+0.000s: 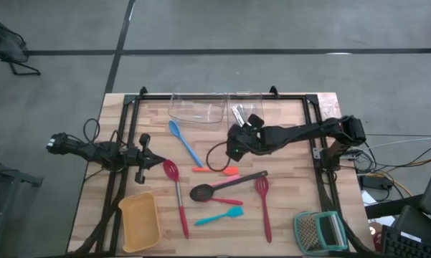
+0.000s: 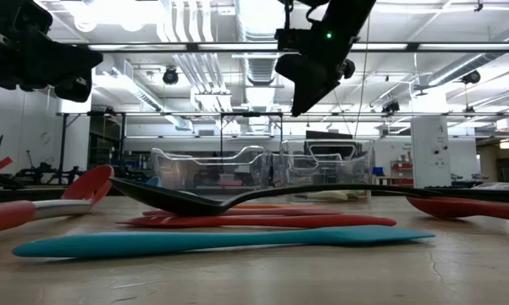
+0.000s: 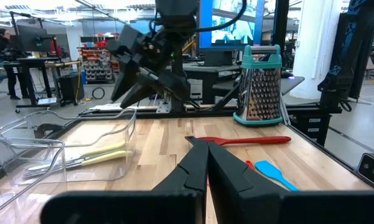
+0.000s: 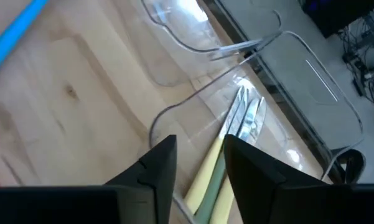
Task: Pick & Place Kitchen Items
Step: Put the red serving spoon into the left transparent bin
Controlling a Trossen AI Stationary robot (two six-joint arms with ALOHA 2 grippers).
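Nearest you of the yellow tray (image 1: 139, 222), two long red slotted spoons (image 1: 177, 195), one black spoon (image 1: 226, 185), one teal spatula (image 1: 220, 216), beyond them one blue spoon (image 1: 184, 142), farther, two clear tubs (image 1: 197, 108), yellow-handled cutlery (image 4: 213, 176) inside one, count unclear, right gripper (image 1: 234, 149) above it, fingers parted, empty, left gripper (image 1: 140, 158) beside the tray pinched closed.

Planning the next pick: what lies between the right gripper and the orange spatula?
Nothing visible. The right gripper hangs open above the table, and the orange spatula lies uncovered just in front of it.
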